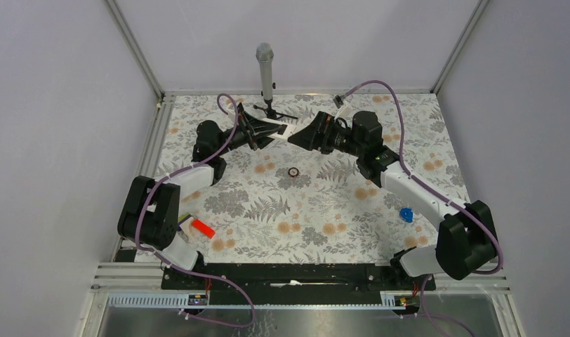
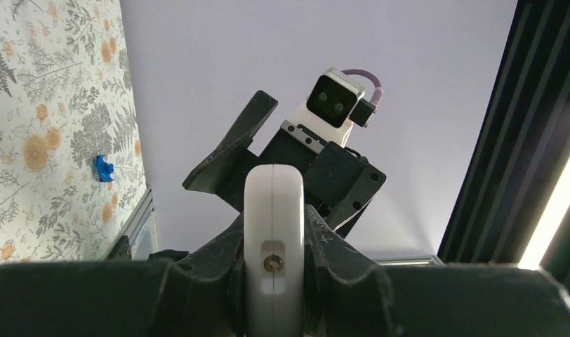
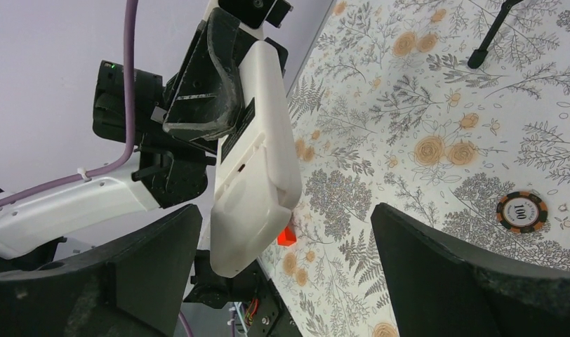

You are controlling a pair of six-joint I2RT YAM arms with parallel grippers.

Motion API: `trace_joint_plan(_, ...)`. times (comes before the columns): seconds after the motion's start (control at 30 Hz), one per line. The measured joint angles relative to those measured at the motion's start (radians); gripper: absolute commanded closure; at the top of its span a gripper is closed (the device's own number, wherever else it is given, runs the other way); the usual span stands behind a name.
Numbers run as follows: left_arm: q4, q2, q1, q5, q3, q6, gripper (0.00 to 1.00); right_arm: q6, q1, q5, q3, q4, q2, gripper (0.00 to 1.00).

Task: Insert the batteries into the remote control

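My left gripper is shut on the remote control and holds it in the air above the far middle of the table. The left wrist view shows the remote edge-on, clamped between the left gripper's two fingers. The right wrist view shows the remote's white back. My right gripper is open and empty, its tips just off the remote's free end. In its own view the right gripper has its jaws wide apart, with the remote ahead of them. No batteries are in view.
A small dark ring-shaped chip lies mid-table; it also shows in the right wrist view. A red block lies near the left arm's base. A blue piece lies on the right. A microphone on a stand is at the back.
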Motion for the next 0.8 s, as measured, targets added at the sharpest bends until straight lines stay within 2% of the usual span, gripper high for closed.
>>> trace_joint_plan(0.43, -0.052, -0.01, 0.0, -0.001, 0.0, 0.057, 1.0, 0.111, 0.0, -0.069, 0.03, 0.056, 0.025, 0.01)
trace_joint_plan(0.8, -0.058, -0.014, 0.0, -0.003, 0.0, 0.063, 1.0, 0.304, -0.011, -0.066, -0.004, 0.148, 0.04, 0.22)
